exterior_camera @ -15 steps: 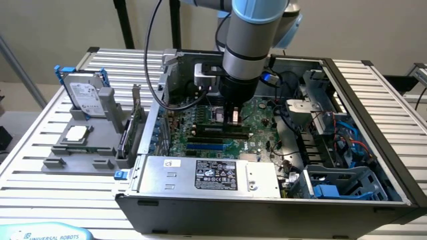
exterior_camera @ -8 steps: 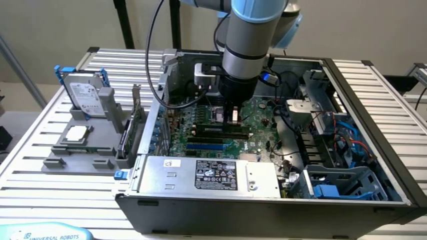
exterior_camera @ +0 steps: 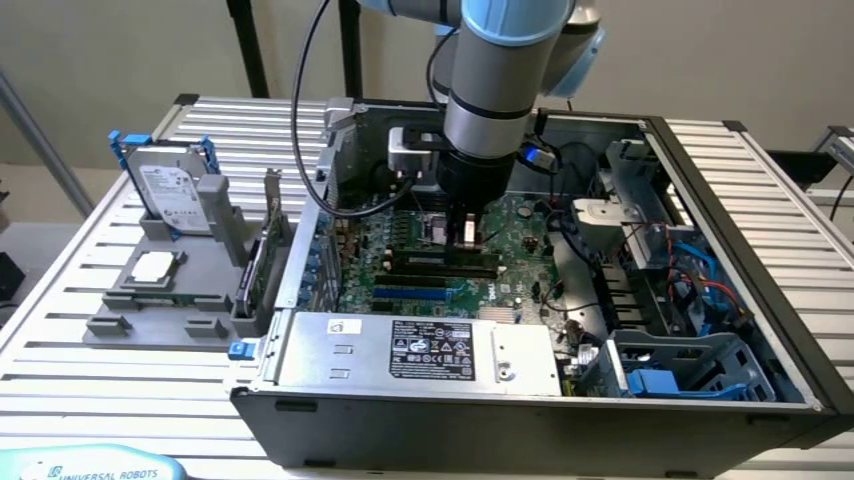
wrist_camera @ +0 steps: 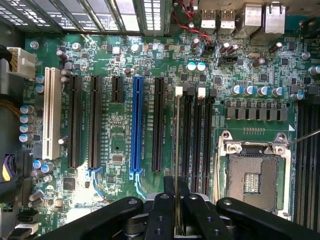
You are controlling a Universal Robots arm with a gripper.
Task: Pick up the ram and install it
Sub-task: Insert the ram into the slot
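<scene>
A slatted metal table (exterior_camera: pixel 94 330) under a pale wall carries an open computer case (exterior_camera: pixel 534 400). Inside lies the green motherboard (wrist_camera: pixel 115 145). The gripper (wrist_camera: pixel 177 212) hangs over its black memory slots (wrist_camera: pixel 192 130), jaws pinching the ram (wrist_camera: pixel 177 150). The ram is a thin strip seen edge-on, its long axis parallel to the slots.

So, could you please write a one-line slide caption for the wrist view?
Gripper holding the ram edge-on above a memory slot on the motherboard.
</scene>
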